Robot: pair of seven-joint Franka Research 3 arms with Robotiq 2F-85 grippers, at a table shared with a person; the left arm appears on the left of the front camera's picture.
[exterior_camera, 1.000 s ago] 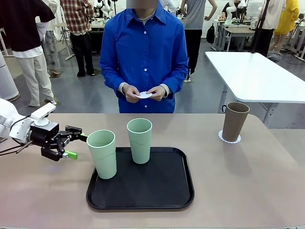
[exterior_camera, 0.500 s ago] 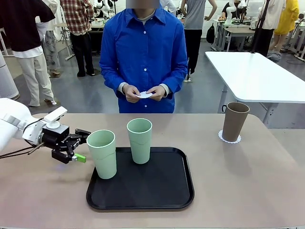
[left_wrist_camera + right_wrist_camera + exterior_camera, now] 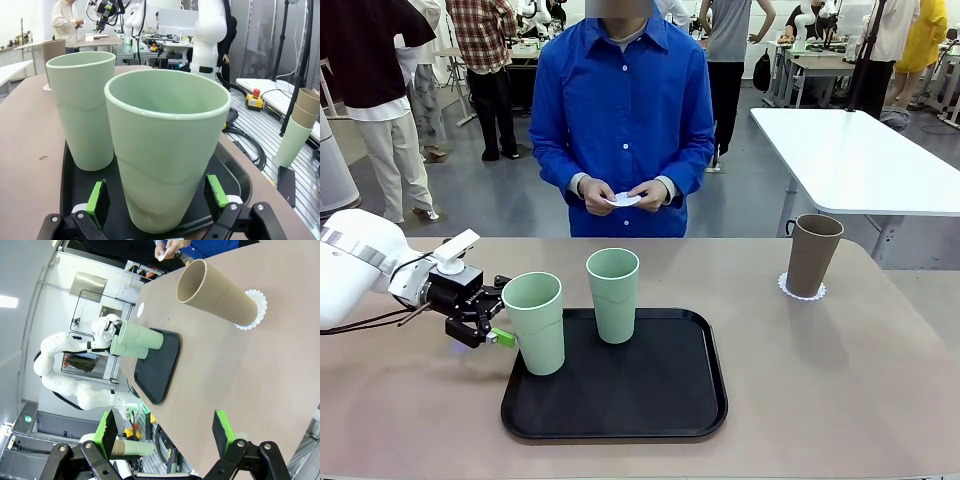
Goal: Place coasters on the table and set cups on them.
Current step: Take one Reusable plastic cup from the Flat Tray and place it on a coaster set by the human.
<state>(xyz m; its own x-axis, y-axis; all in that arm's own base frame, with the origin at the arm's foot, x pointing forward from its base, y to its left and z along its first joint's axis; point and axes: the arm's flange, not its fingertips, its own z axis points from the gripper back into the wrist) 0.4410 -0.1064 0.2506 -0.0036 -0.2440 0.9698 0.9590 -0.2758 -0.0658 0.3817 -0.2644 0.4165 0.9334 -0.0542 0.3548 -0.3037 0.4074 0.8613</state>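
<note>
Sitting on a coaster point(image 3: 802, 291) right of the black tray point(image 3: 620, 420), the brown cup point(image 3: 813, 255) is done, while both mint cups point(image 3: 613, 295) are waiting on the tray, left jaws hanging released around the nearer one point(image 3: 534, 322).

Front cam: fixed, robot's side, faces across table point(image 3: 840, 380) toward person point(image 3: 622, 110). Left wrist cam: low, very near a green cup point(image 3: 167, 150) on tray point(image 3: 75, 185). Right wrist cam: rolled sideways, farther off. All three share that cup and tray.

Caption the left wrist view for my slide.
Open left gripper straddles the near mint cup on the black tray.
</note>
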